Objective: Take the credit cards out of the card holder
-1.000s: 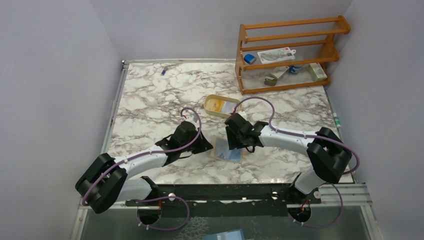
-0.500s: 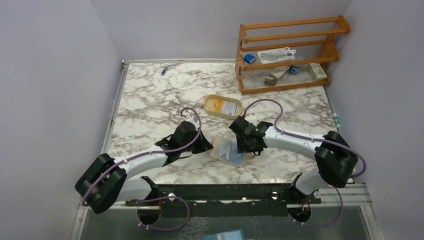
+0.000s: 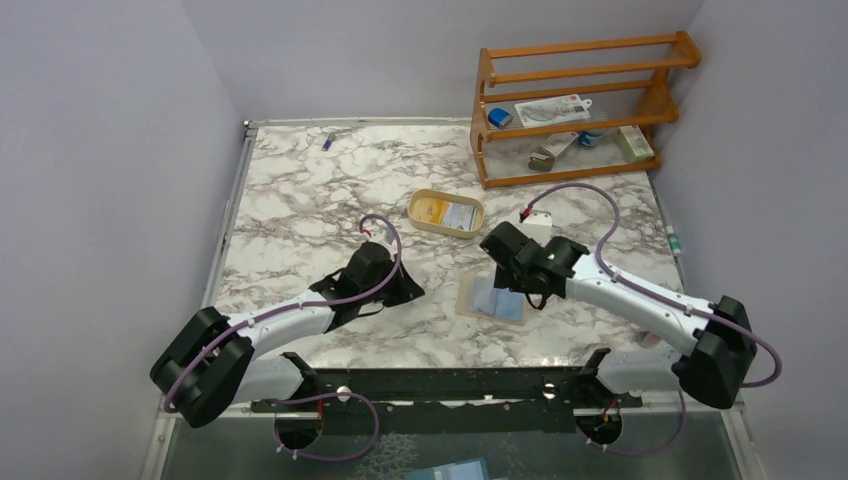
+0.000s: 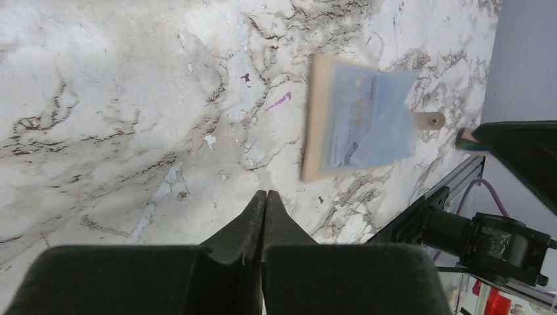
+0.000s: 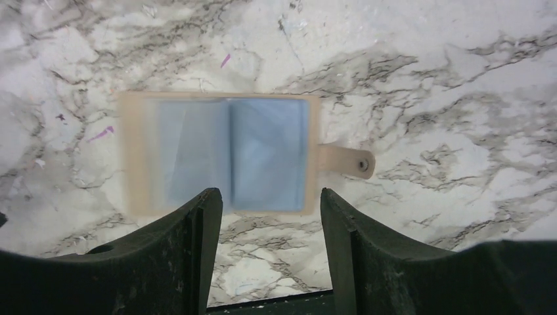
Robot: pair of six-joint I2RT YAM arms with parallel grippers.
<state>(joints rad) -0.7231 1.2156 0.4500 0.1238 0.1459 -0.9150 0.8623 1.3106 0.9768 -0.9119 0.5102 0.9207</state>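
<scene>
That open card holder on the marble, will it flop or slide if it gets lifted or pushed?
Probably floppy: the card holder lies open flat along a centre fold, so lifted by one edge it would likely sag or close. Thin on the smooth marble table, it should slide easily when pushed.

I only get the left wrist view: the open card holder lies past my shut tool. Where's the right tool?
Observer: The right tool hangs over the card holder, pointing down at it.
Operator: Gripping anything?
Observer: No. It is open and empty, and the holder's blue inside shows between its fingers.
Operator: Any cards out?
Observer: Yes. The oval tan tray beyond the holder holds a yellow-orange card and a bluish-white card.
</scene>
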